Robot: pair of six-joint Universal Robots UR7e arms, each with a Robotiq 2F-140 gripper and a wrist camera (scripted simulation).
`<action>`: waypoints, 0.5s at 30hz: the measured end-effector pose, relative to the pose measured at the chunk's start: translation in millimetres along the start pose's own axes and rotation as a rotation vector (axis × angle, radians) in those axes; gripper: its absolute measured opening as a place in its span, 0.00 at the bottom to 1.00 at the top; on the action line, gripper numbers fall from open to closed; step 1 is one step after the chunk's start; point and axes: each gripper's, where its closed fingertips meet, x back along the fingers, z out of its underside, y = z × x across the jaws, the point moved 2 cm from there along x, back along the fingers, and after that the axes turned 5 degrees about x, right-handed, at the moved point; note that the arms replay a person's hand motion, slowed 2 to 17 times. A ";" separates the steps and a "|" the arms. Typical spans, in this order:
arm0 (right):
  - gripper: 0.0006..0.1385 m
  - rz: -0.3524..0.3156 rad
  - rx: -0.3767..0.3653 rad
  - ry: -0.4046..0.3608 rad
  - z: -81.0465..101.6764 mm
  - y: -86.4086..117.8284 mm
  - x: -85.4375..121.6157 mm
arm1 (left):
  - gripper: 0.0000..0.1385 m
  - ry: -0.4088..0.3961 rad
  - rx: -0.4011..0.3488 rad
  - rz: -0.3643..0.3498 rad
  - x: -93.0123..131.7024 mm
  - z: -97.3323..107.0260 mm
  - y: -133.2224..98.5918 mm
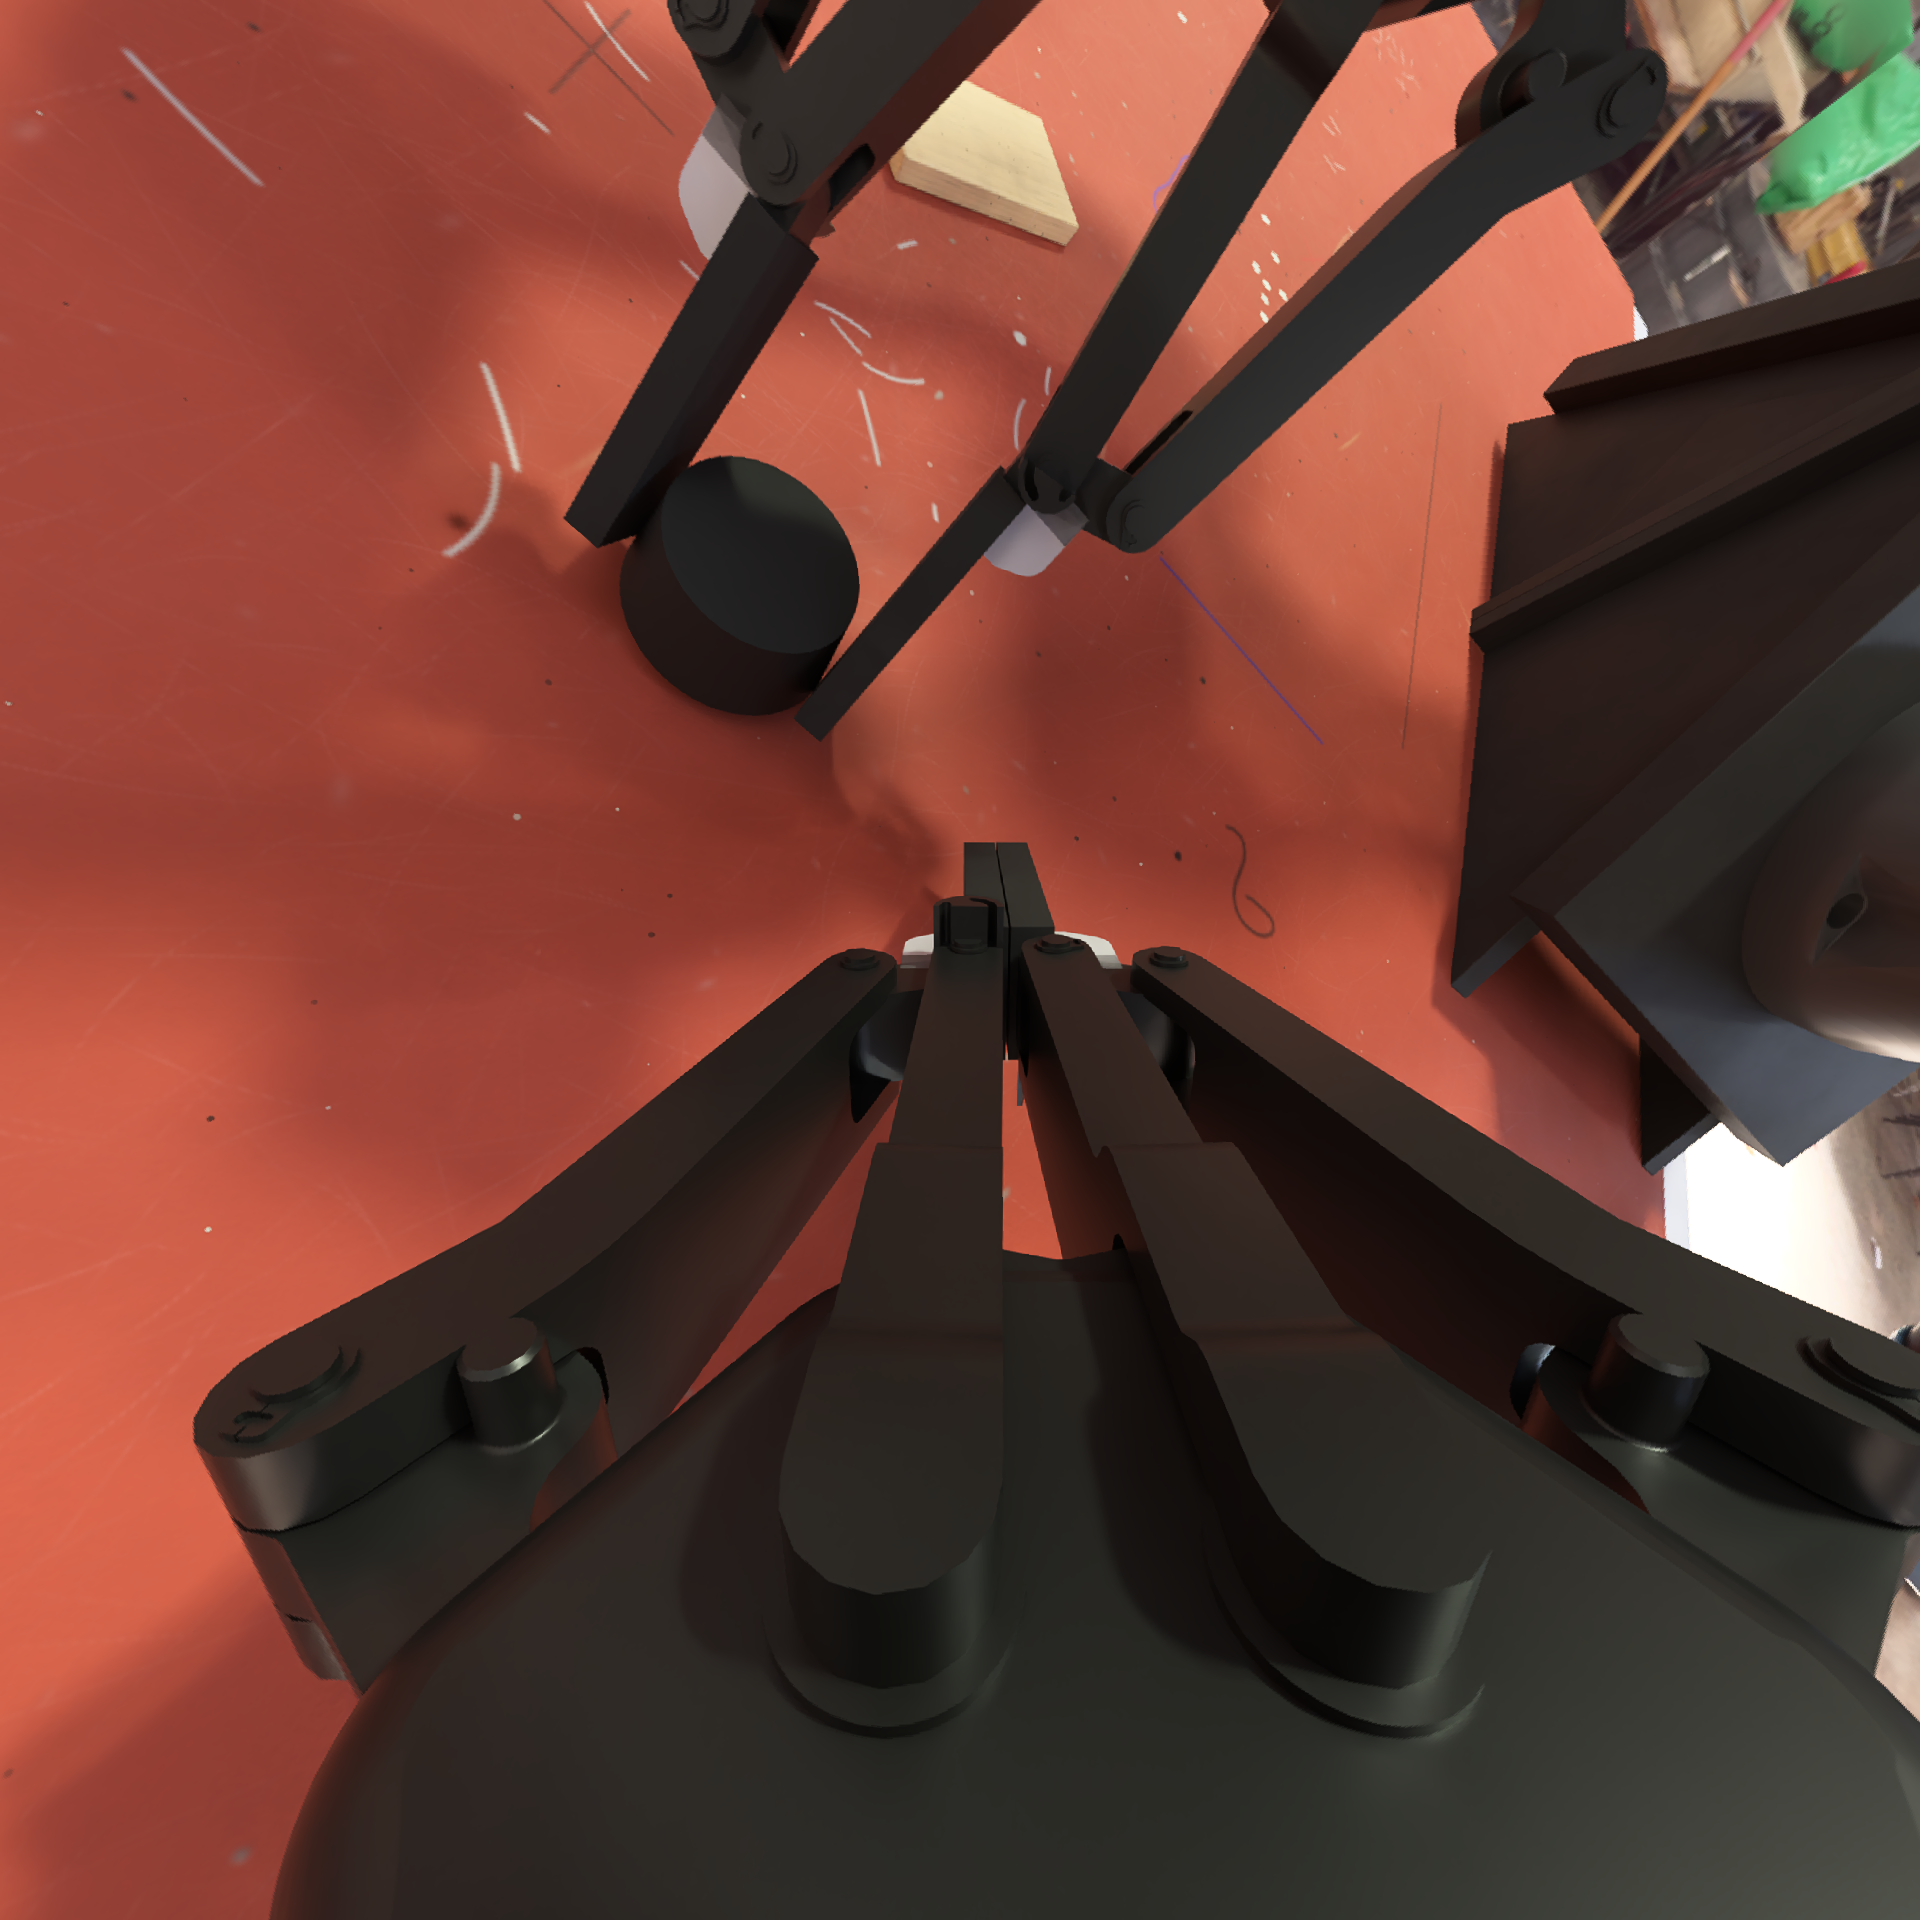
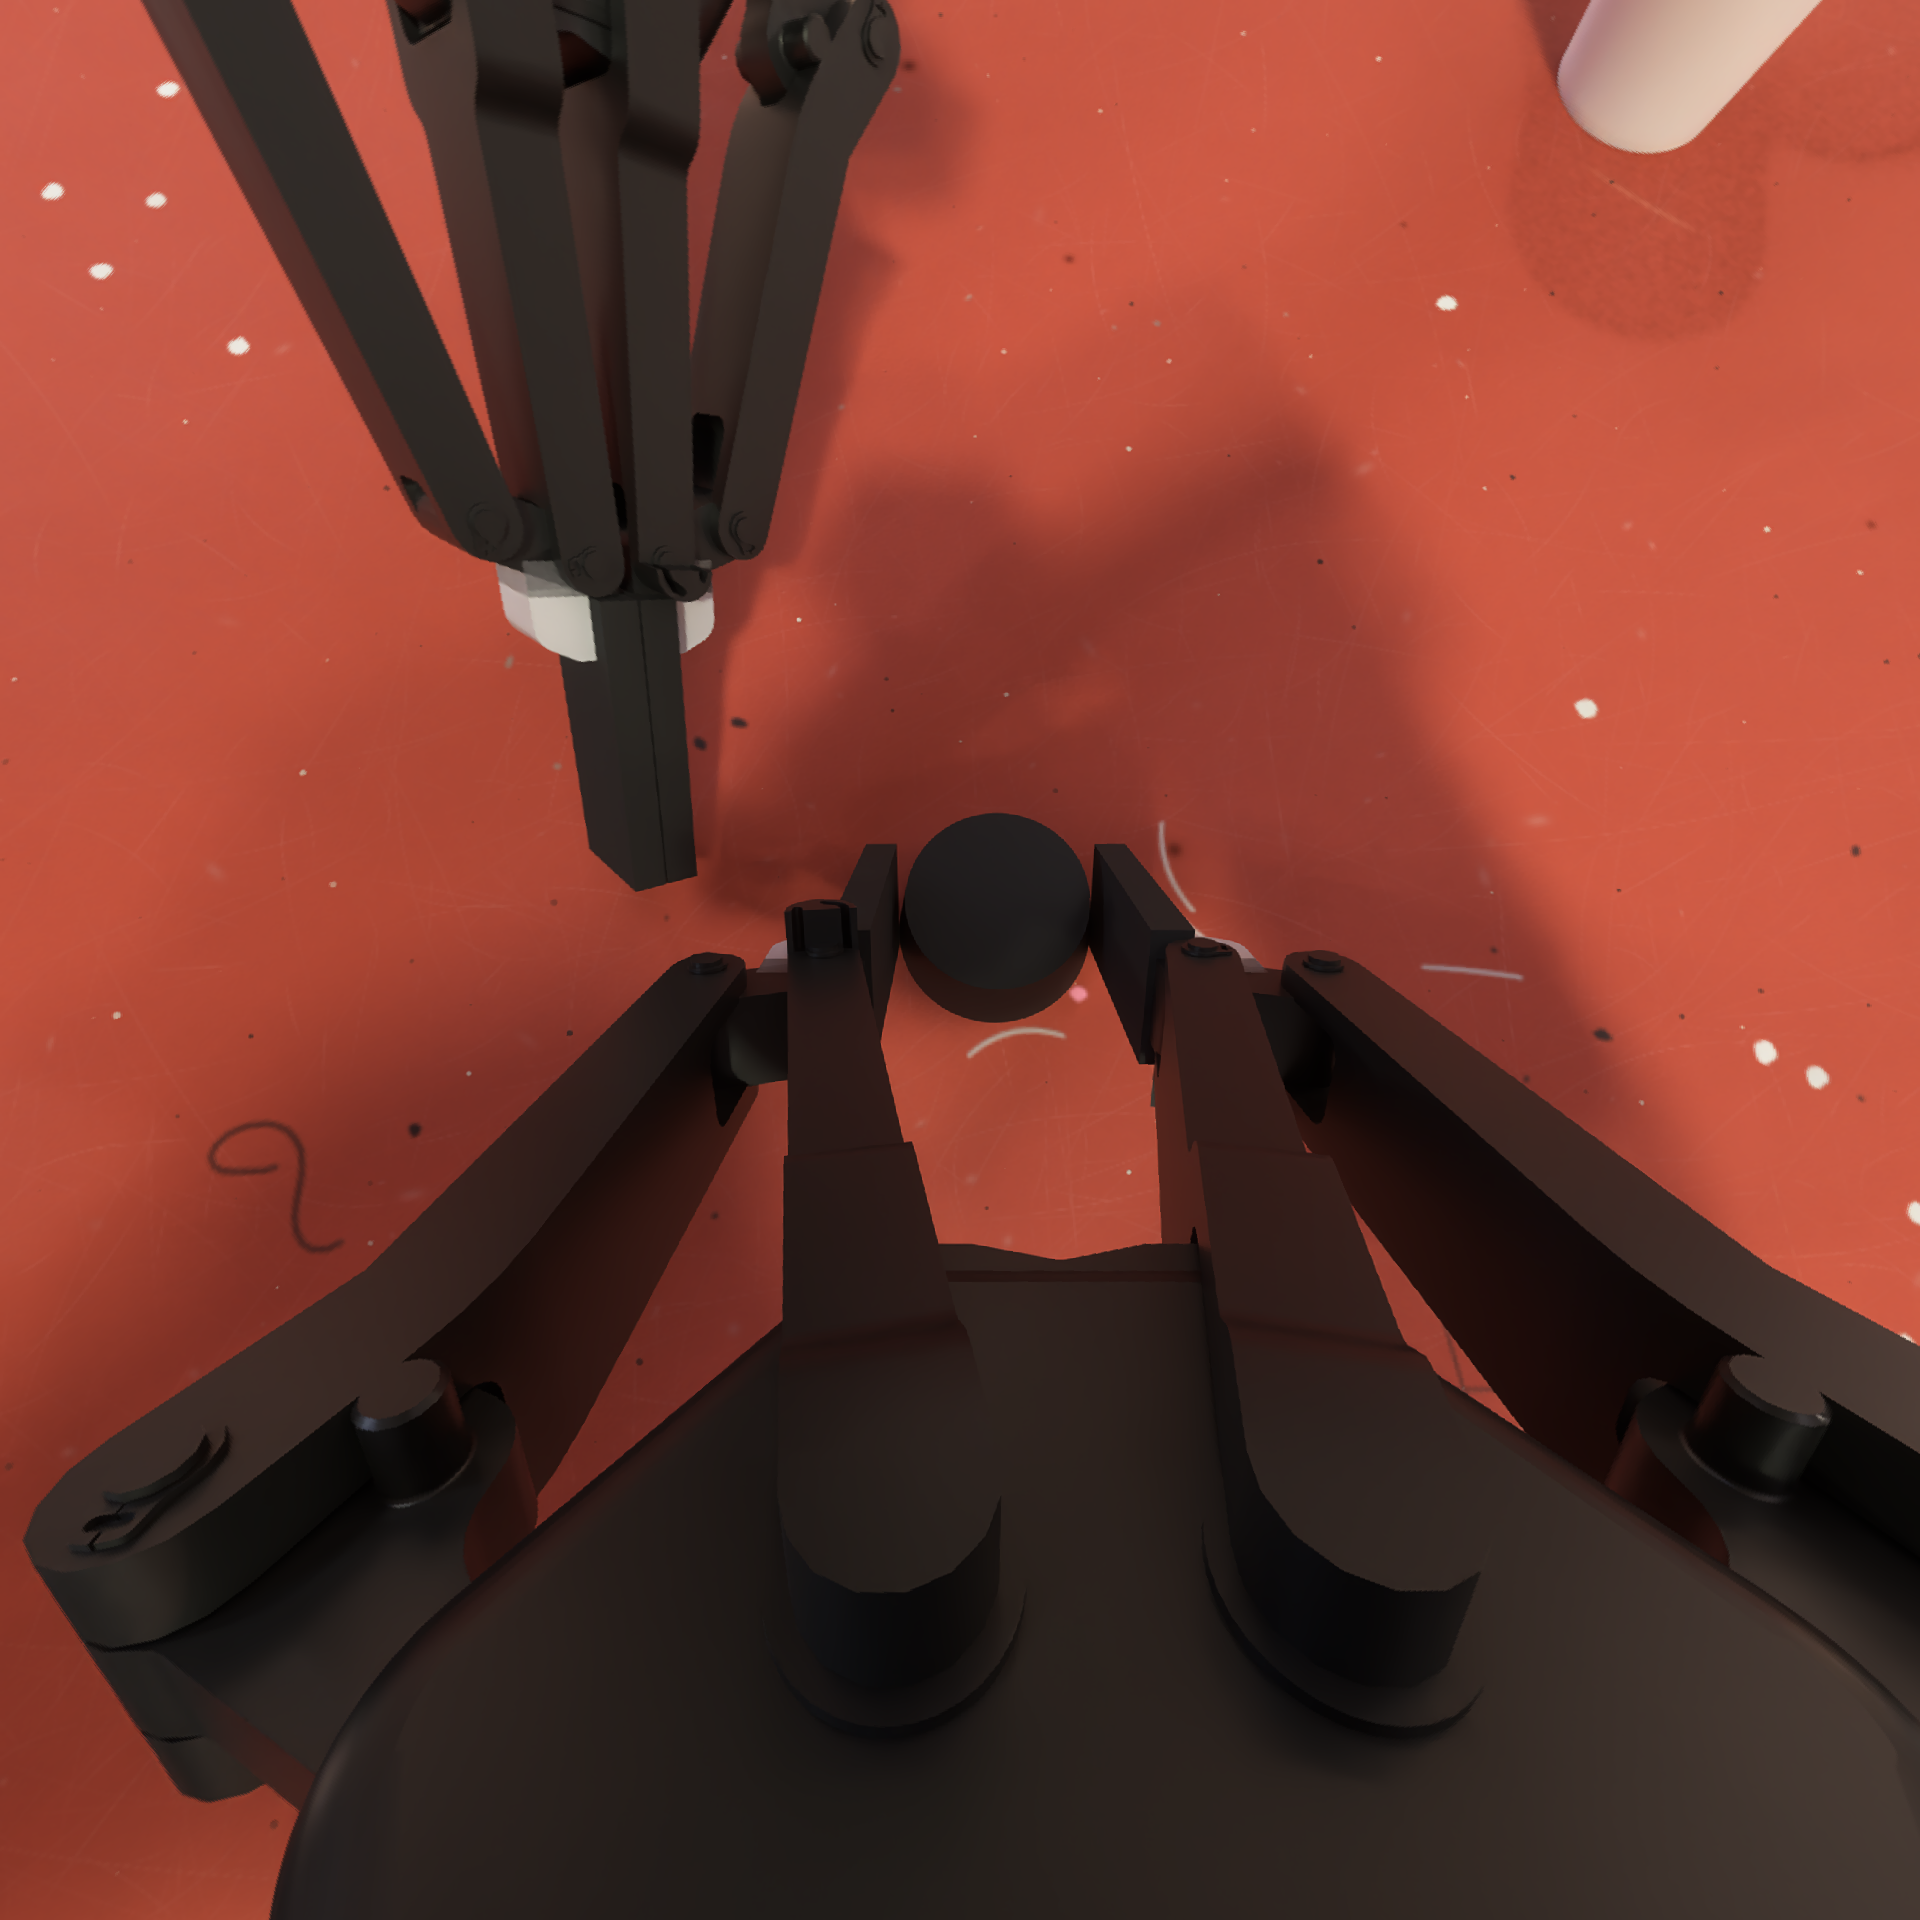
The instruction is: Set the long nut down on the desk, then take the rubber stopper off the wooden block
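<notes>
No writing anywhere. The right gripper point(image 2: 995, 914) pinches the one round, matte black rubber stopper point(image 2: 995, 906) between both fingers over the scuffed red desk point(image 2: 1351, 623). The left gripper point(image 1: 1006, 883) is pressed closed, empty. One pale wooden block point(image 1: 987, 166) lies bare, well beyond them.

dark stepped stand point(image 1: 1662, 665) seen at right table edge | green bags point(image 1: 1839, 156) seen beyond far-right corner | pale cylinder point(image 2: 1662, 73) seen standing upright on red surface
</notes>
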 end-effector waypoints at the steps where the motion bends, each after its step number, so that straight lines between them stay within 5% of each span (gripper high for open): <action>1: 0.36 -0.002 0.005 0.000 -0.2 1.3 0.0 | 0.00 0.000 0.000 0.000 0.0 0.0 0.0; 15: 0.36 0.005 0.024 0.002 1.0 6.3 0.5 | 0.00 -0.003 -0.011 -0.010 -0.1 0.1 -0.3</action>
